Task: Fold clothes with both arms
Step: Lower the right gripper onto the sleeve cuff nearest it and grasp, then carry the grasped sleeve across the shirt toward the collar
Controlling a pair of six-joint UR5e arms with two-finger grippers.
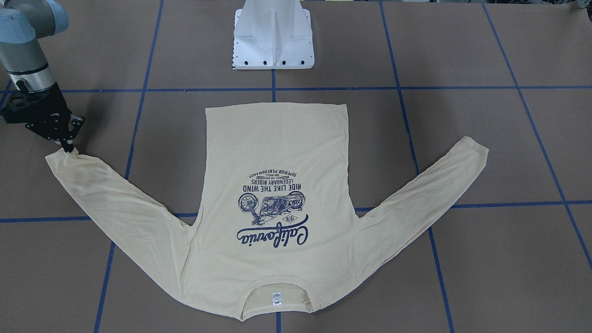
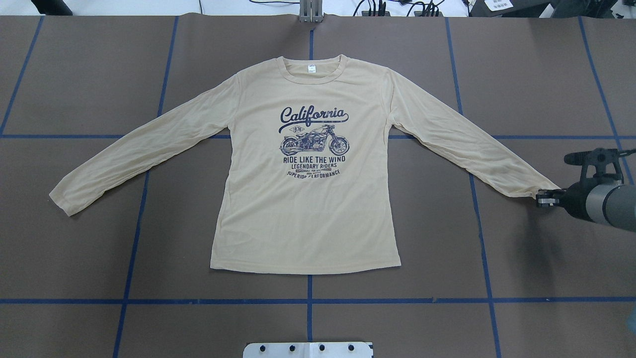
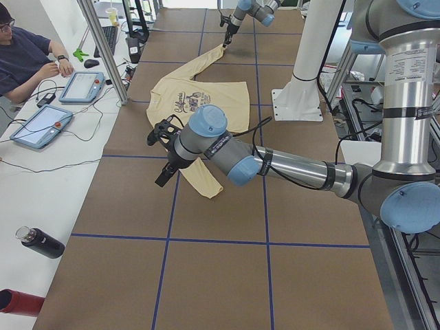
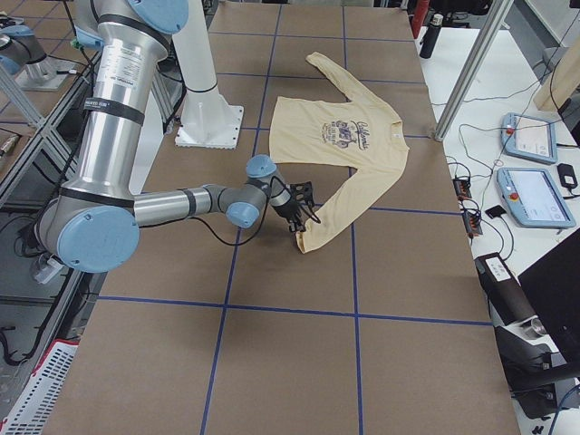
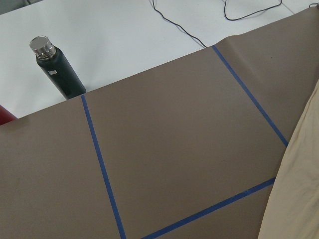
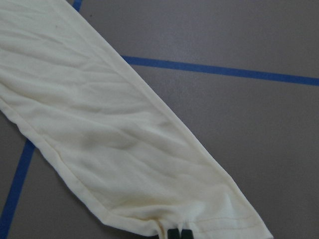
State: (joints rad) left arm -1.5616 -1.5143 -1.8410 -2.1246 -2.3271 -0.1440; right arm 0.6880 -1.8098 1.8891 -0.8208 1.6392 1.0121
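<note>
The clothes are one cream-yellow long-sleeved shirt [image 2: 303, 214] lying flat and print up on the brown table, both sleeves spread out [image 1: 277, 152]. My right gripper [image 2: 544, 198] is down at the cuff of the sleeve on my right side [image 1: 68, 149]. The right wrist view shows its fingertips [image 6: 178, 234] pinched together on the puckered cuff hem of the shirt [image 6: 99, 124]. My left gripper [image 3: 163, 177] shows only in the exterior left view, raised near the other sleeve's cuff; I cannot tell whether it is open or shut. The left wrist view catches only an edge of the shirt [image 5: 301, 199].
The white pedestal base [image 1: 273, 41] stands behind the shirt's hem. A dark bottle [image 5: 55, 64] rests on the white side table past the table's left end. A person [image 3: 20, 55] sits there by two tablets. Blue tape lines grid the tabletop.
</note>
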